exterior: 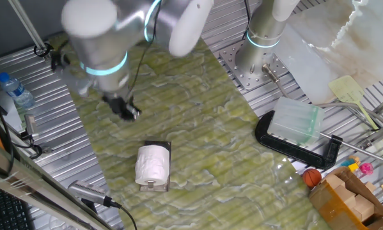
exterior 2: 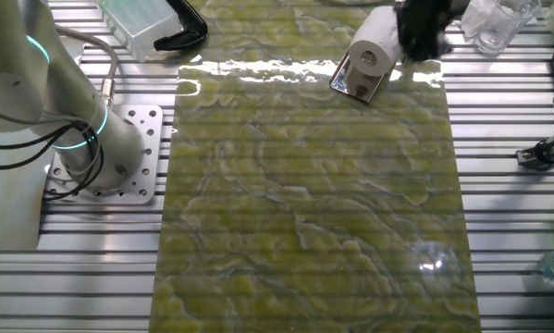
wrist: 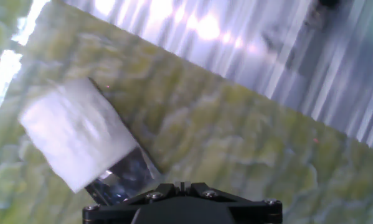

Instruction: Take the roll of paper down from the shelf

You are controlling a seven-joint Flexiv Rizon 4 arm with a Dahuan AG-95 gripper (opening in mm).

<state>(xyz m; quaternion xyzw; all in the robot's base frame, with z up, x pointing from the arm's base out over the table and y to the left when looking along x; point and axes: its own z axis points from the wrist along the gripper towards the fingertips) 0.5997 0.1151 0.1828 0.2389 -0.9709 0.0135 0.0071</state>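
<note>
Hand (exterior: 128,110) state: closed, empty | roll of paper (exterior: 152,163) on shelf (exterior: 157,147), near hand, apart

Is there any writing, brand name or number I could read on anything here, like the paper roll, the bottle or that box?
No text can be read in any view.
The roll of paper: plain white, no print.
The shelf: bare shiny metal, only reflections.
Water bottle: its label is too small and blurred to read.
Clear plastic box: no label visible.
Cardboard box: no print legible.
</note>
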